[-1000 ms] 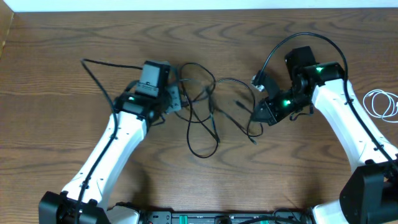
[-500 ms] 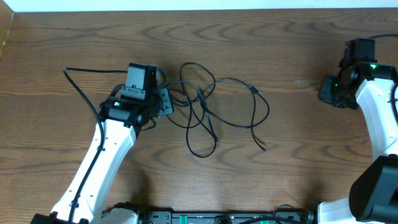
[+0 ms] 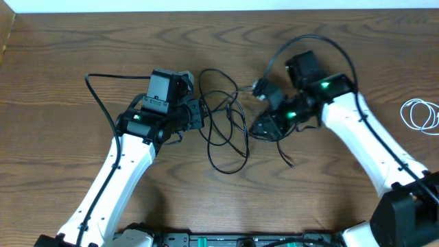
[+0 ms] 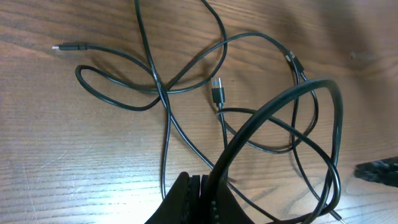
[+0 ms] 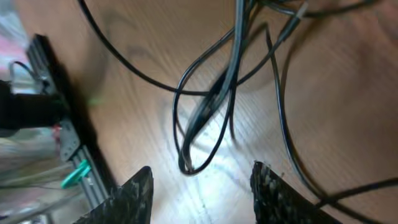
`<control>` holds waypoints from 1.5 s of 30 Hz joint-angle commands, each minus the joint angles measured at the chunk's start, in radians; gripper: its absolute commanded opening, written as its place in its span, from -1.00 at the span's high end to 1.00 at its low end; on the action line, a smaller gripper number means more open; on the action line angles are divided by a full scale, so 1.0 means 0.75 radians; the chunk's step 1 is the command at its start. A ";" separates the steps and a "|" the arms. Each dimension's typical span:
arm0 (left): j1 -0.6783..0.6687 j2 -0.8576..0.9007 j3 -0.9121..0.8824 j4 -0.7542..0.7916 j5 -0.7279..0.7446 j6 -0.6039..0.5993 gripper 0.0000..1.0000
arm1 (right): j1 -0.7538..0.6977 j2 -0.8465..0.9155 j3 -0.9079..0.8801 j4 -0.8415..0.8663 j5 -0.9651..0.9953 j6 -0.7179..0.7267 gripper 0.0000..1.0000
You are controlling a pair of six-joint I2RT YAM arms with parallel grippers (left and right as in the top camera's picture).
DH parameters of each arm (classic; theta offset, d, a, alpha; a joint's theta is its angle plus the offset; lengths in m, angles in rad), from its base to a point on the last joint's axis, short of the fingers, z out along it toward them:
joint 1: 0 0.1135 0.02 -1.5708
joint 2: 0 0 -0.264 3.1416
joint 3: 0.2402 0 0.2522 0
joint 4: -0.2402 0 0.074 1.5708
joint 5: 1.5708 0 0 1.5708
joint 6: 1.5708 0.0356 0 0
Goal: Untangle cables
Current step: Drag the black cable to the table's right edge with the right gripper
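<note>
Several thin black cables point(image 3: 232, 103) lie in tangled loops at the table's middle. My left gripper point(image 3: 199, 113) is at the tangle's left edge. In the left wrist view it point(image 4: 200, 186) is shut on a black cable that arcs up out of the jaws, with loose loops and a plug end point(image 4: 216, 94) beyond. My right gripper point(image 3: 263, 127) hangs over the tangle's right side. In the right wrist view it point(image 5: 205, 186) is open, with a narrow loop of black cable point(image 5: 211, 102) just ahead of the fingertips, not between them. A white cable point(image 3: 420, 114) lies coiled at the far right edge.
Each arm's own thicker black cable arcs over it, on the left point(image 3: 103, 103) and on the right point(image 3: 322, 42). The table's front rail with green parts point(image 5: 71, 168) shows in the right wrist view. The wooden table point(image 3: 82, 41) runs out to a white strip at the back.
My right gripper swung out to the far right, then came back over the tangle's right side. My left gripper shifted left, then right again, and the loops changed shape.
</note>
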 commanded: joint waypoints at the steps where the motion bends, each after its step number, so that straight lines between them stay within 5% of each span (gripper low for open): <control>1: -0.002 0.001 -0.008 0.001 0.011 0.012 0.84 | 0.097 0.002 0.006 0.082 0.297 0.156 0.08; 6: -0.002 0.001 -0.008 0.001 0.011 0.012 0.84 | 0.208 0.044 0.006 0.197 0.352 0.249 0.14; 8: -0.002 0.001 -0.008 0.001 0.011 0.012 0.84 | 0.234 0.066 0.006 0.205 0.354 0.256 0.81; 9: -0.002 0.000 -0.008 0.001 0.011 0.012 0.84 | 0.234 0.066 0.006 0.207 0.354 0.258 0.96; 13: -0.002 0.000 -0.008 -0.003 -0.074 0.012 0.84 | 0.190 0.027 0.020 0.139 0.353 0.222 0.98; 17: -0.001 0.000 -0.008 -0.030 -0.358 0.010 0.84 | -0.051 -0.113 0.070 -0.017 0.353 0.136 0.98; 22: 0.001 0.000 -0.008 -0.031 -0.399 0.007 0.85 | -0.413 -0.246 0.070 -0.018 0.330 0.139 0.98; 28: 0.001 0.000 -0.008 -0.056 -0.542 0.005 0.84 | -0.690 -0.246 0.070 0.029 0.939 0.654 0.98; 34: 0.120 -0.004 -0.003 -0.070 -0.587 -0.051 0.84 | -1.028 -0.246 0.070 0.031 0.924 0.842 0.98; 40: 0.263 -0.041 0.014 -0.056 -0.583 -0.180 0.84 | -1.099 -0.246 0.070 0.040 0.721 0.723 0.98; 45: 0.325 -0.041 0.014 -0.119 -0.800 -0.330 0.84 | -1.135 -0.246 0.070 -0.017 1.106 1.059 0.98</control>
